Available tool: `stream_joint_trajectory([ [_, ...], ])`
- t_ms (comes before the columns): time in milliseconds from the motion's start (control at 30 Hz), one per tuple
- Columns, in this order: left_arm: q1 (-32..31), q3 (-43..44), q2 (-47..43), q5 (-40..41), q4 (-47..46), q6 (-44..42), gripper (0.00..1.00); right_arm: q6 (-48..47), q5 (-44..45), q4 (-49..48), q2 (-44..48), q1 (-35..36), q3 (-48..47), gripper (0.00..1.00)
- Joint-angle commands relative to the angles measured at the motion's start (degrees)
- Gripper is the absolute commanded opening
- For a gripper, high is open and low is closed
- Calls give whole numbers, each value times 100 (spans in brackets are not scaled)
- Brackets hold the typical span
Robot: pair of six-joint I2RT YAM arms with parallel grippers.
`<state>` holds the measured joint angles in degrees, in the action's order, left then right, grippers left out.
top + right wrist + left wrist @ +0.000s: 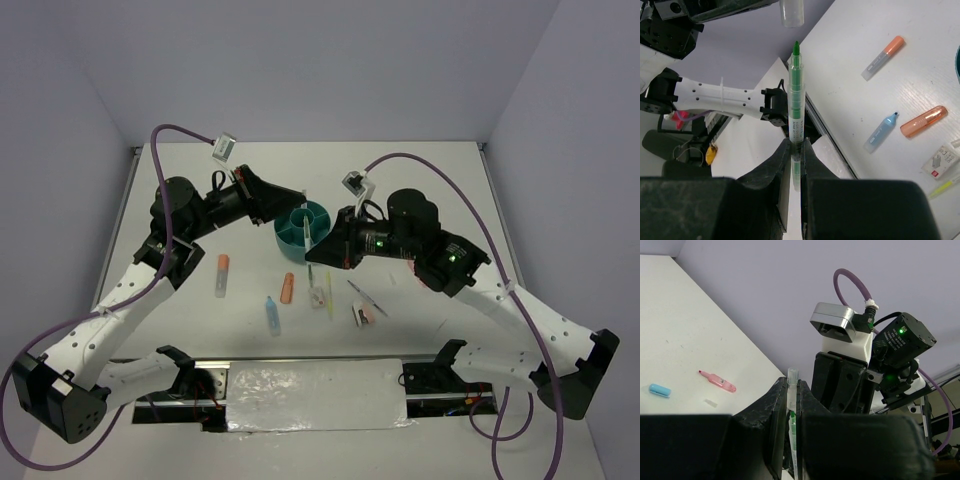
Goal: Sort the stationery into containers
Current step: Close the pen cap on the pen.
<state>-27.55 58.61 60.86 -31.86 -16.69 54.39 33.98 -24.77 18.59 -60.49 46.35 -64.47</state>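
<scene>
Pinches clear plastic cap point(791, 12) in left claw point(792, 390), well above round teal plastic organiser bowl point(288, 232) on white bench point(420, 190); clamps thin green-tipped pen point(796, 95) in right claw point(796, 150), tip toward the cap. Looks light, stiff, slick; calls for a mid-barrel hold

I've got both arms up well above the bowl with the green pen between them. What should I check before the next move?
1. Right pincer shut on the green pen: ok.
2. Left pincer shut on the clear cap: ok.
3. Cap in line above the pen tip: ok, going by the right wrist view.
4. Cap seated on the pen: not ok, a gap shows between them.
5. Teal organiser well below both pincers: ok.
6. Other stationery sorted: not ok. The orange marker and light-blue marker lie outside the organiser.
</scene>
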Motion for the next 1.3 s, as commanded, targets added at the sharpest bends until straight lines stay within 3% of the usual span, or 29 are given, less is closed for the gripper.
stream_joint_trajectory([
  [0, 30, 37, -22, -145, -291, 45, 0, -110, 8, -110, -51, -47, -330, 0],
  [833, 13, -368, -267, -242, -608, 344, 0, 39, 210, -320, -367, -381, -874, 0],
  [1000, 4, -333, -408, -260, -362, 213, 7, -338, -89, -865, -613, -513, -1234, 0],
  [1133, 4, -79, -540, -251, 59, -51, 11, -830, -124, -673, -789, -513, -1717, 0],
  [1267, 4, 159, -645, -180, 552, -385, 16, -1138, -475, -918, -622, -521, -1508, 0],
])
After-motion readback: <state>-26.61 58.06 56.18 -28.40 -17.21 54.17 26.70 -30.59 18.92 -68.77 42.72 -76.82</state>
